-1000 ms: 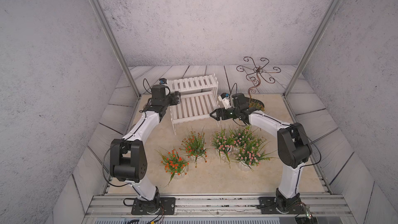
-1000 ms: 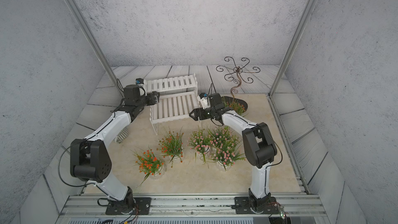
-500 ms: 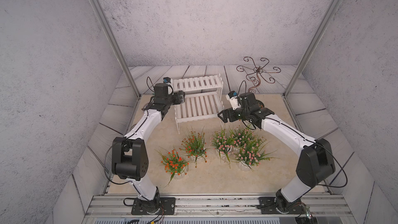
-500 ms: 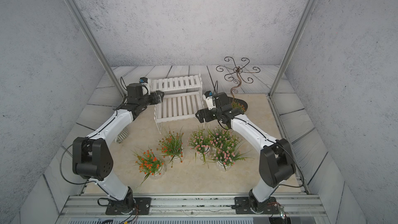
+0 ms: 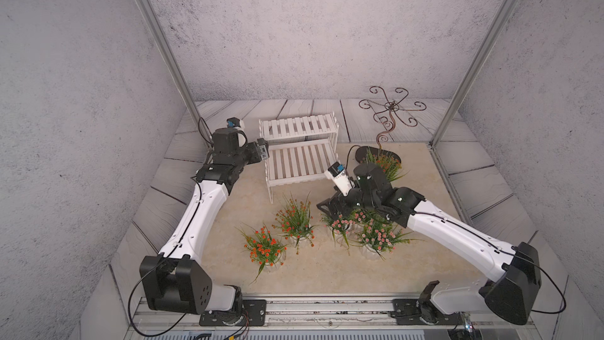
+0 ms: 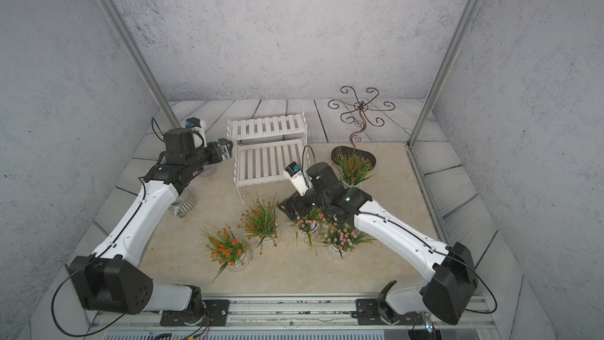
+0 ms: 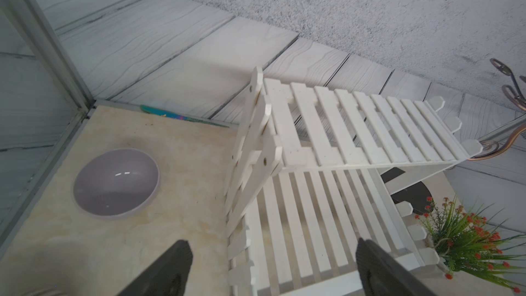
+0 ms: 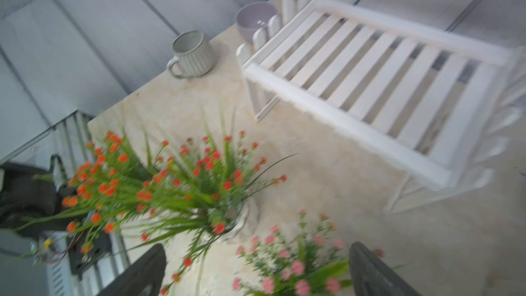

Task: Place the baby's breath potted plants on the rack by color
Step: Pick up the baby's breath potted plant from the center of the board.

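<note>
Plants: none is set on the rack (image 5: 299, 158) yet; the front orange plant (image 5: 264, 250) and the middle orange plant (image 5: 295, 220) are stood on the mat (image 5: 310, 276) before it; the pink plants (image 5: 379, 237) are bunched just beside them, leaves tangled, partly hidden under the right arm; the far orange plant (image 5: 382, 161) is stood on the mat before the base of the metal stand (image 5: 389, 112)
Shelves: both are bare, and the rack is stood upright at the back of the mat
Just changed: the rack has been left by the left gripper (image 5: 263, 152), which was already open at its side panel a second ago, and has been shifted slightly toward the stand; the right gripper (image 5: 328, 209) has been drawn back from the rack's other end to the pink plants
Left jaws: spread wide, nothing held
Right jaws: spread wide, nothing held, pink flowers seen just below
Meaning: the rack seems settled, so picking can likely be begun with a pink plant
Edges: the rack's rear is set at the mat's back edge; a bowl (image 7: 116, 183) and a mug (image 6: 181, 204) are crowded at its left
Open room: bare mat is left between the rack's front and the plants, and along the near edge
</note>
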